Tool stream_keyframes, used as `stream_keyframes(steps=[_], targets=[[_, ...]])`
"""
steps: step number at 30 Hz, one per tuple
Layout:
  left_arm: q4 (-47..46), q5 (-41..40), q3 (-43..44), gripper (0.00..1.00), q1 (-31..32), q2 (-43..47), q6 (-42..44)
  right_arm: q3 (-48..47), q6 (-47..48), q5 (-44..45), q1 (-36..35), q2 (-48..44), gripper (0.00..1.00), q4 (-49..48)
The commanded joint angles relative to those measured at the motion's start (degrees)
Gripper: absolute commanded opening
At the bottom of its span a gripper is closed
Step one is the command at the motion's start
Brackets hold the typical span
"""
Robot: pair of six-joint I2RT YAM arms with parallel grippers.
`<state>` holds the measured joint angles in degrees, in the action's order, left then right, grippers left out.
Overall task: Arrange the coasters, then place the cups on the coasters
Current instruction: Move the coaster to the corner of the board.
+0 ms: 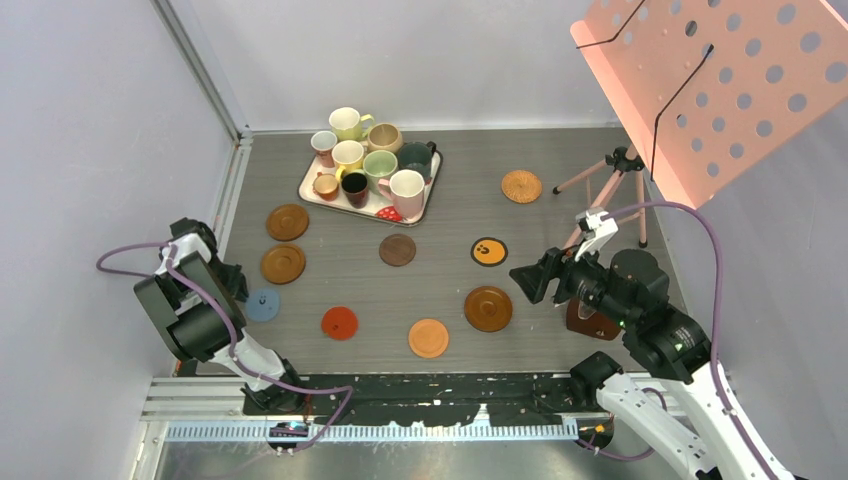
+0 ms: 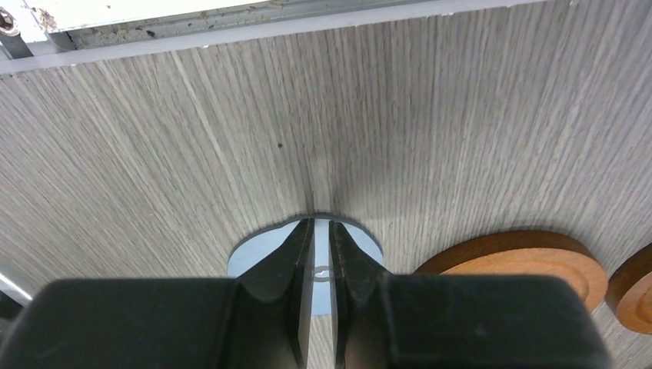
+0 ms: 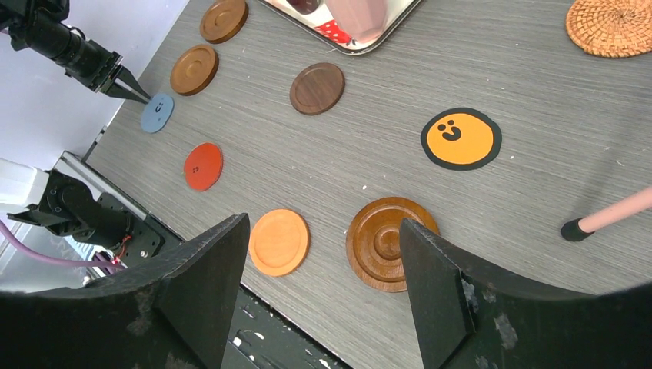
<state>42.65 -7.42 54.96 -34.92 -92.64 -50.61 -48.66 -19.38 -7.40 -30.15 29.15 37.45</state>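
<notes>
1. Currently the left tool (image 2: 321, 223) reaches low, tips nearly pressed together on the blue coaster (image 2: 261, 250).
2. Above the desk (image 1: 440, 290) the right tool (image 3: 324, 223) hovers, spread.
3. Nine coasters (image 1: 488, 308) dot the desk; nine cups (image 1: 406, 190) fill the tray (image 1: 305, 185).

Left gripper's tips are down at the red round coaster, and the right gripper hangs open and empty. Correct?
No: the left gripper is at the flat blue-grey round coaster, not the flat red round coaster, as the left wrist view shows. The right gripper does hang open and empty.
</notes>
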Motion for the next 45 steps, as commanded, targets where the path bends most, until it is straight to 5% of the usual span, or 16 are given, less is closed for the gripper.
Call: stream_keyframes(steps=[1, 17, 31, 45], targets=[[2.46, 1.55, 1.63, 0.14, 0.31, 0.70, 2.05, -2.42, 0.63, 0.09, -0.17, -1.09, 0.78, -1.92], [4.07, 9.92, 1.33, 0.12, 1.58, -0.13, -3.90, 4.75, -2.35, 0.20, -0.18, -4.27, 0.78, -9.39], [2.08, 6.52, -11.14, 0.06, 6.59, 7.15, -15.60, 3.12, 2.46, 0.52, -0.17, -2.17, 0.79, -10.75], [2.89, 7.07, -11.76, 0.05, 9.33, 7.77, -16.89, 3.62, 1.27, 0.19, -0.17, -5.13, 0.79, -9.83]])
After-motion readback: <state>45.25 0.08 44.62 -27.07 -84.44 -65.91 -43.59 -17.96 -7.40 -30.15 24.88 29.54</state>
